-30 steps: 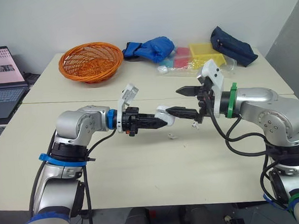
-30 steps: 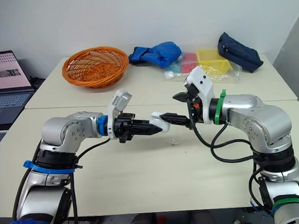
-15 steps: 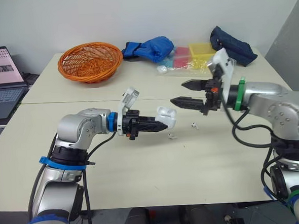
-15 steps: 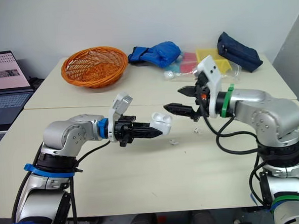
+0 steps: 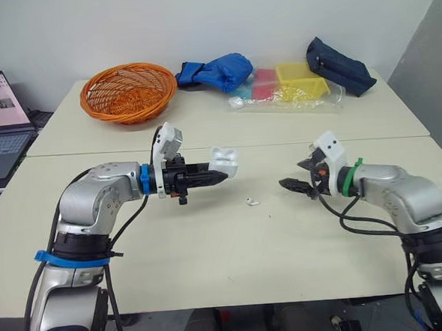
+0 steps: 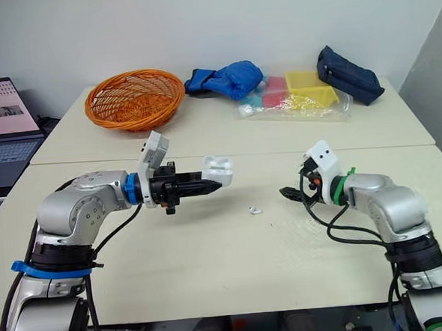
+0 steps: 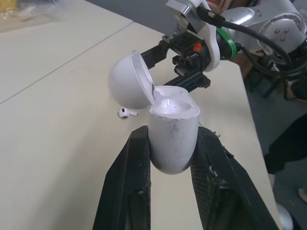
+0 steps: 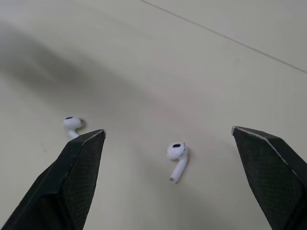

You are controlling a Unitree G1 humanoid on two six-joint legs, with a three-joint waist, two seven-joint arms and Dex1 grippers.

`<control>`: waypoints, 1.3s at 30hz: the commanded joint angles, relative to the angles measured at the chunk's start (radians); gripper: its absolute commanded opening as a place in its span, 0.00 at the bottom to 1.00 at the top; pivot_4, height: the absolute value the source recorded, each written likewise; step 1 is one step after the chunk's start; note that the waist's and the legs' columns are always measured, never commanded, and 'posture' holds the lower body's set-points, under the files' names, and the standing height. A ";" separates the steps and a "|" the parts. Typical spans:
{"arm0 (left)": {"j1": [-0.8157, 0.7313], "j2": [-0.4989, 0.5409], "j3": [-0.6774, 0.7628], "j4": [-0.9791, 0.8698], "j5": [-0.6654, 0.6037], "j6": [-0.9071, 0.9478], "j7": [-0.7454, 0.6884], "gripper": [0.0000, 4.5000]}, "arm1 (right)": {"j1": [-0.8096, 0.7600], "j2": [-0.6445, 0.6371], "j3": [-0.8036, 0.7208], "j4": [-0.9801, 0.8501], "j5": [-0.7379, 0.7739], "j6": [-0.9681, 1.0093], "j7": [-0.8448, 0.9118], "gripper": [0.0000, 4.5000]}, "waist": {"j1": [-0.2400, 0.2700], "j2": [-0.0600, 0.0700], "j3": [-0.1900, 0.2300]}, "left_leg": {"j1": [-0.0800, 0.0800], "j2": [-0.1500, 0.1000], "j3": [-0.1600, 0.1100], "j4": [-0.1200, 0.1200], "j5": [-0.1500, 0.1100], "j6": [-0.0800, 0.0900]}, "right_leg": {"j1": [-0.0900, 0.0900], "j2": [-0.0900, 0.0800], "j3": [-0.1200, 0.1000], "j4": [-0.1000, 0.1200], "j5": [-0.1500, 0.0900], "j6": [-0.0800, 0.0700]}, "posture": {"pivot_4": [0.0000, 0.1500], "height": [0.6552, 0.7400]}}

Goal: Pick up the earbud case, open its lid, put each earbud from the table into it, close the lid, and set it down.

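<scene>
White earbud case [image 7: 173,143] clamped in left gripper [image 5: 216,176].

The earbud case [image 7: 173,143] is showing smooth white plastic, glossy on the lid and scuffed grey lower down, between the matt black, rough-faced fingers [image 7: 125,191] of the left gripper [image 7: 172,133]. The earbuds [image 8: 177,155] are gleaming as glossy white plastic on the smooth, matt cream table [image 8: 230,76], whose eleven-o'clock basket [image 5: 126,89] is looking coarsely woven.
</scene>
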 commanded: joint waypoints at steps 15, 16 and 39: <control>0.057 0.025 0.040 -0.133 -0.045 0.000 0.085 0.17 | 0.042 0.108 0.031 0.147 -0.170 -0.297 0.006 0.98 | 0.005 0.000 0.001 | 0.000 0.000 -0.001 0.001 0.000 0.000 | 0.001 0.000 -0.001 0.001 0.000 0.000 | 1.00 1.00; 0.056 0.027 0.040 -0.130 -0.044 -0.002 0.084 0.17 | 0.042 0.098 0.026 0.096 -0.156 -0.281 0.024 0.98 | 0.005 0.000 0.001 | 0.000 0.000 -0.001 0.001 0.000 0.000 | 0.001 0.000 -0.001 0.001 0.000 0.000 | 1.00 1.00; 0.086 0.073 0.046 -0.149 -0.055 0.006 0.088 0.17 | -0.056 0.193 0.227 0.262 -0.223 -0.417 0.263 0.98 | 0.004 0.000 0.001 | 0.000 -0.001 -0.001 0.001 0.000 0.000 | 0.001 0.000 -0.001 0.000 0.000 0.000 | 1.00 1.00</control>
